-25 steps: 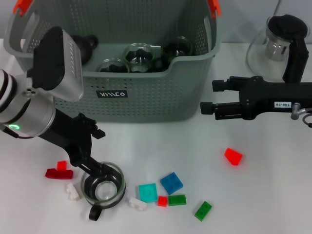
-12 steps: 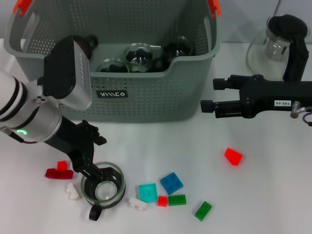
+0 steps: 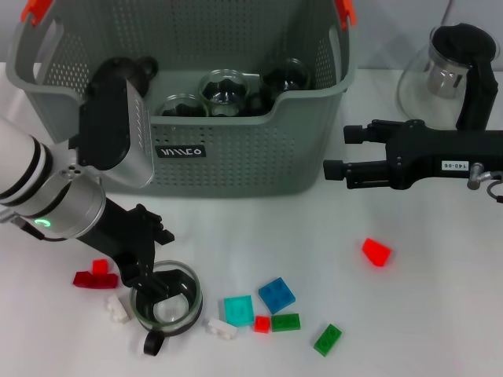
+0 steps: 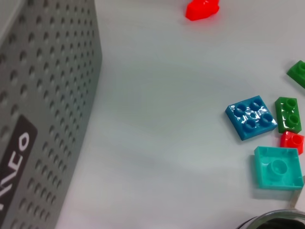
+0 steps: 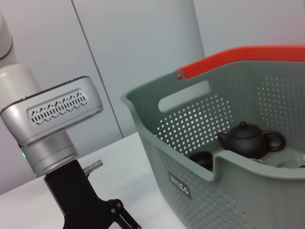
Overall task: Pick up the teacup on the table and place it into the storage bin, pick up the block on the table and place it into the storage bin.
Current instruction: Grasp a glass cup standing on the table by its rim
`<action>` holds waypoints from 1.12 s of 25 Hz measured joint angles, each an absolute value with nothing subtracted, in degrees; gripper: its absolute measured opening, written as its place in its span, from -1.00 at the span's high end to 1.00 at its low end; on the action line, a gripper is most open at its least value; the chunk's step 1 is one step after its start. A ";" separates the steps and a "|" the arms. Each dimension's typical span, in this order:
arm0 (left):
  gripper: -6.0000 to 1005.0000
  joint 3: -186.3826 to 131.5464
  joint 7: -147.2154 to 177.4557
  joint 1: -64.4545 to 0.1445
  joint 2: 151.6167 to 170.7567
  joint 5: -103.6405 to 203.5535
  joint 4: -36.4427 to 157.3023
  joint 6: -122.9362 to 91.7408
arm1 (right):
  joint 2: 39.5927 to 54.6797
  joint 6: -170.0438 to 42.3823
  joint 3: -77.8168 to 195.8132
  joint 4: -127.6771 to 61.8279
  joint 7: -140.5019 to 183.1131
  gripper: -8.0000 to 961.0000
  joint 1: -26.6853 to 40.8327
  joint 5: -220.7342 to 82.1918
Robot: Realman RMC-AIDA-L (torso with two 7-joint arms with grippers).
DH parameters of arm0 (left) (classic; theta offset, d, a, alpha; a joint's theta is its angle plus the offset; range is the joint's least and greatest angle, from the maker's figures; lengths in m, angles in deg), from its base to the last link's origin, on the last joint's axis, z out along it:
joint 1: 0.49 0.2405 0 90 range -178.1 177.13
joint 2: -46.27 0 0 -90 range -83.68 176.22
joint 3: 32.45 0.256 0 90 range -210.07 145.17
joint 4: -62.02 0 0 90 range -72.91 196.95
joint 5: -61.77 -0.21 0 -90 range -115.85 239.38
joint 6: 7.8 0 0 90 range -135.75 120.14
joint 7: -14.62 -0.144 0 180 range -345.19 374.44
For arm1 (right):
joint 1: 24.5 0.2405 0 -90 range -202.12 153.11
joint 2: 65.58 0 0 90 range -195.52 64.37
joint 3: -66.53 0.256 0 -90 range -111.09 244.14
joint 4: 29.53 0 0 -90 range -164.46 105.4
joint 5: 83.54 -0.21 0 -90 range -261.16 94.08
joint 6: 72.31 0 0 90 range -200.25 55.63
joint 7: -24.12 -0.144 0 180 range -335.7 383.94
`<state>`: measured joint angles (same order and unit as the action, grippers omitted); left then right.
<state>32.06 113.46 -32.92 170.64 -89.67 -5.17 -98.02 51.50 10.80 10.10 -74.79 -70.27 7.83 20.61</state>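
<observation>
A glass teacup (image 3: 167, 308) with a black handle stands on the table near the front left; its rim (image 4: 276, 220) also shows in the left wrist view. My left gripper (image 3: 163, 284) is down over the cup's rim, open, with one finger inside the cup and the other outside. Loose blocks lie around it: blue (image 3: 277, 294), teal (image 3: 238, 309), green (image 3: 285, 321) and, farther right, a lone red block (image 3: 376, 251). The grey storage bin (image 3: 236, 157) stands behind them. My right gripper (image 3: 336, 154) hovers open just right of the bin, holding nothing.
The bin holds glass cups (image 3: 224, 88) and a dark teapot (image 5: 250, 140). A glass teapot (image 3: 452, 71) stands at the back right. Dark red (image 3: 96, 279) and white (image 3: 118, 309) blocks lie left of the teacup, and another green block (image 3: 328, 339) lies at the front.
My left arm has swung slightly right and lowered its gripper onto the teacup. The right arm, the cup and the blocks have not moved.
</observation>
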 joint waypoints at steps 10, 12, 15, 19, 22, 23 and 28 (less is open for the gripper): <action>-0.55 32.26 116.29 -34.33 170.47 -90.65 -2.78 -98.28 | 51.50 10.67 10.10 -74.79 -70.27 -0.93 7.84 20.61; -0.49 32.25 116.31 -34.36 170.46 -90.56 -2.83 -98.34 | 51.50 10.65 10.10 -74.79 -70.27 -0.93 7.88 20.61; -0.35 32.03 116.31 -34.38 170.46 -90.24 -2.95 -98.45 | 51.49 10.65 10.12 -74.79 -70.27 -0.93 7.90 20.57; -0.04 31.95 116.32 -34.52 170.40 -90.47 -2.71 -98.32 | 51.50 10.63 10.18 -74.79 -70.27 -0.93 7.92 20.60; 0.50 31.95 116.32 -34.66 170.36 -90.60 -2.52 -98.23 | 51.50 10.58 10.19 -74.79 -70.27 -0.93 7.92 20.61; 0.57 31.96 116.32 -34.66 170.36 -90.61 -2.51 -98.21 | 51.49 10.57 10.20 -74.79 -70.27 -0.93 7.87 20.61; 0.90 31.96 116.32 -34.73 170.37 -90.60 -2.60 -98.58 | 51.49 10.56 10.19 -74.79 -70.27 -0.93 7.72 20.60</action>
<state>31.96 116.32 -34.73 170.37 -90.60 -2.60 -98.58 51.49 10.56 10.19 -74.79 -70.27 7.72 20.60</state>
